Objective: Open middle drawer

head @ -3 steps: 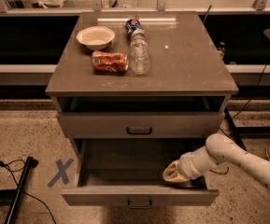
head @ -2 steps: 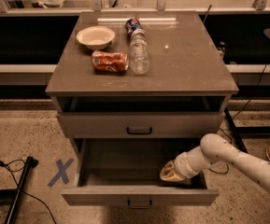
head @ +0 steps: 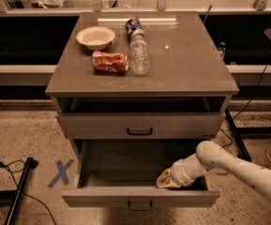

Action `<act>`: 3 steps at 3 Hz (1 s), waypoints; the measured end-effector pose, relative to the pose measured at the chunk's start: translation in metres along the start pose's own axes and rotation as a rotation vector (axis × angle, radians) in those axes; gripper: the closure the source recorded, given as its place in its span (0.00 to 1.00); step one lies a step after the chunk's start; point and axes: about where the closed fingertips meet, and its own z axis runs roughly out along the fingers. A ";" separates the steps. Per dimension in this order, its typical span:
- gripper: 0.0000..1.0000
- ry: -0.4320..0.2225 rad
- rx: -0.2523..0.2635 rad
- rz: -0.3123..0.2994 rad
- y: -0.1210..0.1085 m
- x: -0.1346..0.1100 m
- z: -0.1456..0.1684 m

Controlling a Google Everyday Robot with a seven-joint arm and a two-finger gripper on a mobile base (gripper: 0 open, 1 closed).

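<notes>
The grey cabinet stands in the middle of the camera view. The middle drawer is pulled far out, its flat front with a small black handle facing me and its inside bare. My gripper is down inside this drawer at the front right corner, just behind the drawer front, on the end of my white arm that comes in from the right. The uppermost drawer stands a little way out, with a dark gap above its front. The lowest drawer is hidden under the open one.
On the cabinet top lie a white bowl, a crushed red can, a clear plastic bottle and a blue can. A blue X marks the floor at left, beside a black pole. Cables run on the right floor.
My gripper has moved a little left and toward the drawer front inside the open middle drawer. The drawers stand as before.
</notes>
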 end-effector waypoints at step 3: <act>1.00 -0.073 -0.065 -0.088 0.035 -0.028 -0.008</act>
